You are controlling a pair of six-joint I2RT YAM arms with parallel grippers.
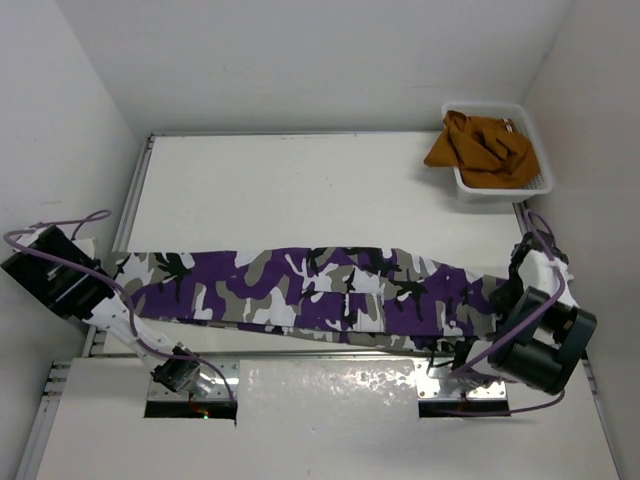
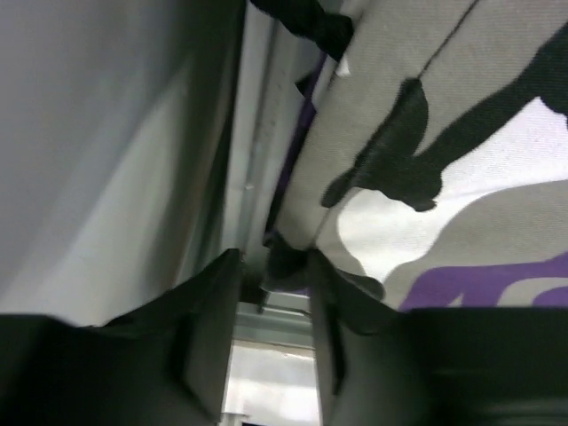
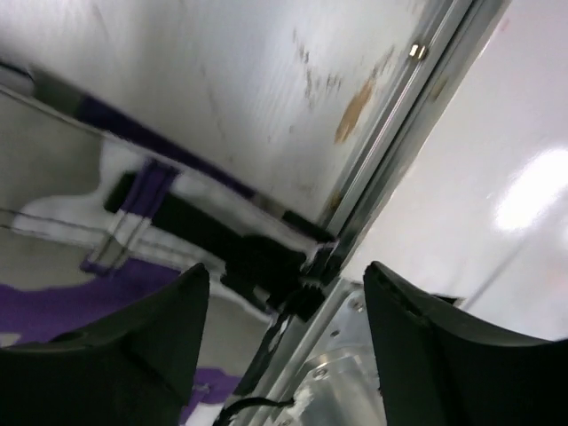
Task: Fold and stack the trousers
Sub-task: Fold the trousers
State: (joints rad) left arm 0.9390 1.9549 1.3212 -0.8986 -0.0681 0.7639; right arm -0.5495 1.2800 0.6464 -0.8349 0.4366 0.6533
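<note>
The trousers are lying flat while you're bracketing their ends for folding, left fingers and right fingers apart.

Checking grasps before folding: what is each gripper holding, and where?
The left fingers straddle the trousers' corner, grip unclear; the right fingers are open, empty.

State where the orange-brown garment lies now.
Top view: the garment lies heaped in the white basket at the far right corner of the table, apart from the trousers spread along the near edge.
</note>
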